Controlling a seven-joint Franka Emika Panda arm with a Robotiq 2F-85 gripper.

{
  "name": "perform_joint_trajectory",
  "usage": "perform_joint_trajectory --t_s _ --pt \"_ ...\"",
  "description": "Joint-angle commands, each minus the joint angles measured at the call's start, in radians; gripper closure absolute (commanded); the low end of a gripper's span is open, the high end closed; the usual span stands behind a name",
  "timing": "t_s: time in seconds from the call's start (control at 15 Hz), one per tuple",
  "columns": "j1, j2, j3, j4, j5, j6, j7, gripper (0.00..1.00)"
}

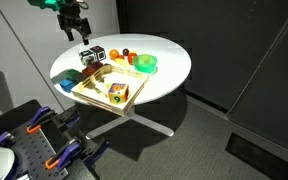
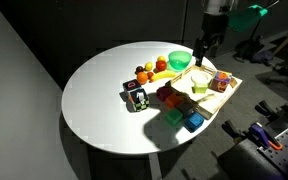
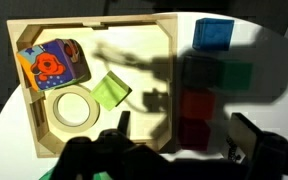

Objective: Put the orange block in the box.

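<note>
An orange-red block (image 3: 196, 103) lies in shadow on the white table, just right of the wooden box (image 3: 94, 22). A darker red block (image 3: 194, 133) sits below it, with a green block (image 3: 234, 75) and a blue block (image 3: 212, 33) nearby. My gripper (image 3: 184, 135) is open and empty, hovering above these blocks with a finger on either side of the red pair. In both exterior views the gripper (image 1: 76, 25) (image 2: 206, 45) hangs well above the table. The block row (image 2: 167, 97) lies beside the box (image 2: 224, 98).
The box holds a colourful orange-and-blue toy (image 3: 52, 62), a tape roll (image 3: 72, 107) and a light green block (image 3: 111, 90). A green bowl (image 2: 179, 60), small fruits (image 2: 149, 72) and a black-and-white cube (image 2: 136, 98) stand on the round table (image 2: 94, 100).
</note>
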Motion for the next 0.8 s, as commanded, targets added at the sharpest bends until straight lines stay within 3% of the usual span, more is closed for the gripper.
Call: perform_joint_trajectory --t_s 0.0,0.27,0.73 --pt "0.015 0.05 0.028 0.045 -0.056 -0.036 0.086 0.0" --pt "0.038 0.098 0.047 0.045 -0.119 -0.026 0.149 0.0" --pt "0.059 0.135 0.047 0.017 -0.089 0.022 0.113 0.0"
